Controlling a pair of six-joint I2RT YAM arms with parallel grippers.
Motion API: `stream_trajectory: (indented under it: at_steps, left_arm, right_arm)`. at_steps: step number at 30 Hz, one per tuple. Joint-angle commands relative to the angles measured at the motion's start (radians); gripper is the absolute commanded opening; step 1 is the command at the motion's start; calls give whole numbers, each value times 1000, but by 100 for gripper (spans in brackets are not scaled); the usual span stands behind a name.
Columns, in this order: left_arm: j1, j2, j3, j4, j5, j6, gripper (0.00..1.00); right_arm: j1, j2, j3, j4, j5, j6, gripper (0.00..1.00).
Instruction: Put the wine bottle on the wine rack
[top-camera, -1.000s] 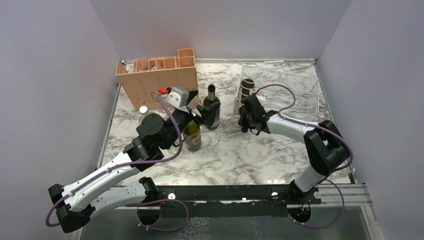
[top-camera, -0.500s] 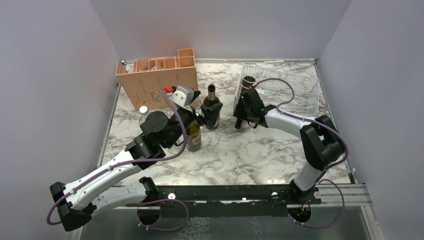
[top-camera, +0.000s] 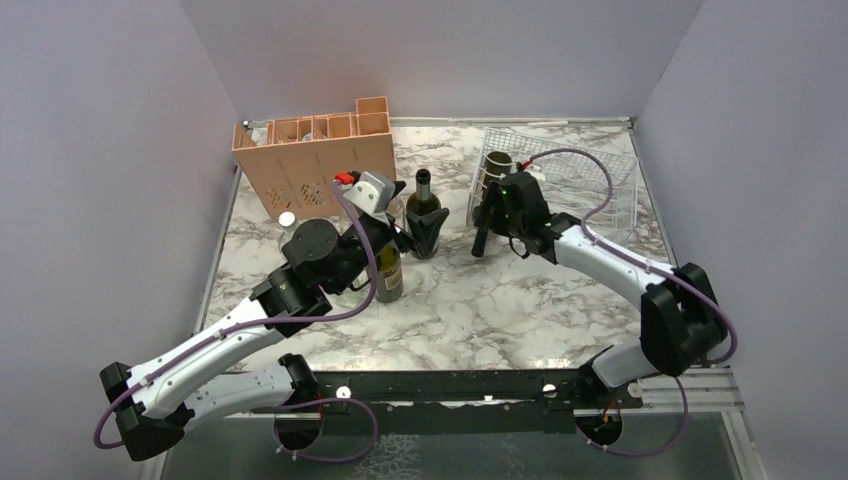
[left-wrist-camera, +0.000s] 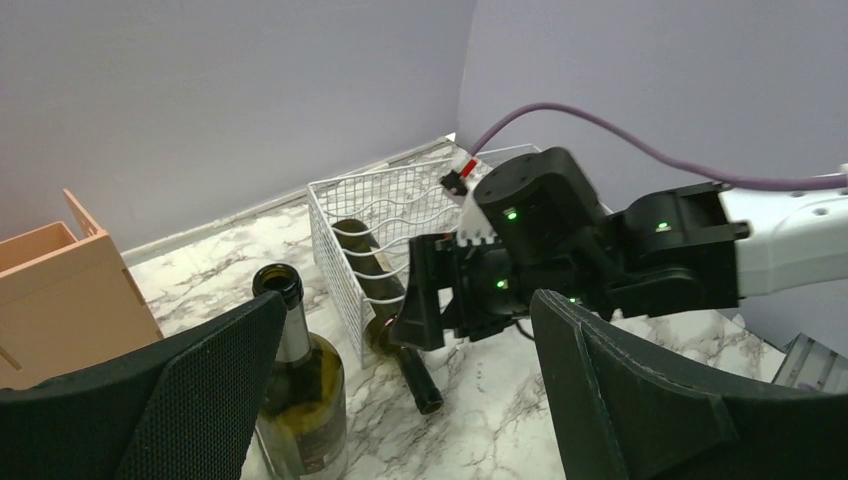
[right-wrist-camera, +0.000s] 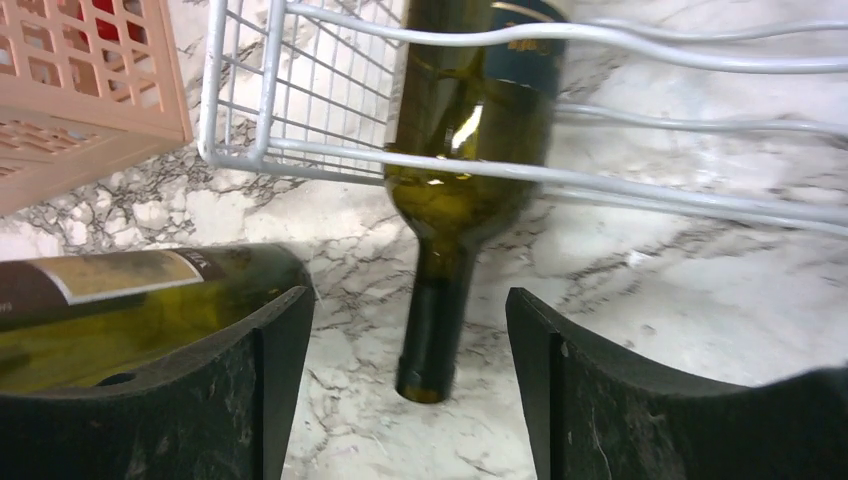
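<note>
A dark green wine bottle (right-wrist-camera: 465, 130) lies in the left cradle of the white wire wine rack (top-camera: 590, 185). Its neck pokes out under the front wire and the mouth rests on the marble (left-wrist-camera: 430, 398). My right gripper (right-wrist-camera: 405, 310) is open and straddles that neck without touching it, hovering at the rack's front left corner (top-camera: 492, 228). My left gripper (left-wrist-camera: 408, 305) is wide open and holds nothing. An upright bottle (left-wrist-camera: 295, 400) stands just past its left finger. From above, the left gripper (top-camera: 420, 232) overlaps that bottle's (top-camera: 423, 205) lower body.
Another upright bottle (top-camera: 386, 272) stands by the left arm's wrist. The peach-orange crate (top-camera: 315, 165) stands at the back left, with a small white disc (top-camera: 287, 218) in front of it. The two grippers are close together mid-table. Purple walls enclose the marble top.
My right gripper has opened and let go of the bottle's neck. The bottle now rests in the rack on its own. The right elbow swung right. The left arm barely moved.
</note>
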Motion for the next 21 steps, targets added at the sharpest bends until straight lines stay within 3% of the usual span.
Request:
stream_trajectory:
  at_steps: [1,3,9,15,21]
  left_arm:
    - [-1,-14,37,-8,11,17,99]
    - [-1,-17,35,-9,12,17,99]
    - [-1,-22,30,-11,15,15,99]
    - [-3,-30,17,-14,26,19,99]
    - [-1,-28,14,-16,29,23,99]
  right_arm:
    - [-23,-113,-56,-104,89,-58,74]
    - [-43,-161,-76,-148,112,-65,70]
    - [-143,-292,-122,-259,136,-128,44]
    - [-289,-366,-164,-332,110,-146,42]
    - [-432,-325,-150,-331,60,-121,42]
